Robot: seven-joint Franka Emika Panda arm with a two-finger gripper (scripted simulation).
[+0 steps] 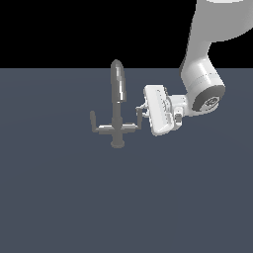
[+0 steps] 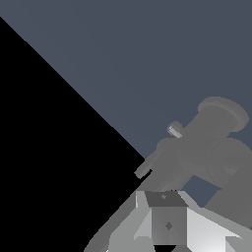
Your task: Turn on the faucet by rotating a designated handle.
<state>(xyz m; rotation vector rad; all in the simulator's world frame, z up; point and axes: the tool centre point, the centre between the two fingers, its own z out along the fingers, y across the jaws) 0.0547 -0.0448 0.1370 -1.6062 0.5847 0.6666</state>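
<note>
The faucet (image 1: 117, 101) is a small grey metal tap with a tall rounded spout, a central post and a round base, standing on the dark floor. The handle (image 1: 132, 127) is its side arm on the exterior view's right, ending in a short upright tip. My gripper (image 1: 142, 110) lies sideways right against that tip, on its right, with the jaws together and nothing between them. In the wrist view the faucet (image 2: 211, 125) fills the area just beyond my fingers (image 2: 166, 216); I cannot tell there which arm is the handle.
The mirror-image side arm (image 1: 94, 123) sticks out on the exterior view's left. A flat dark grey floor (image 1: 123, 207) spreads all around the faucet. My white arm (image 1: 202, 84) comes down from the upper right.
</note>
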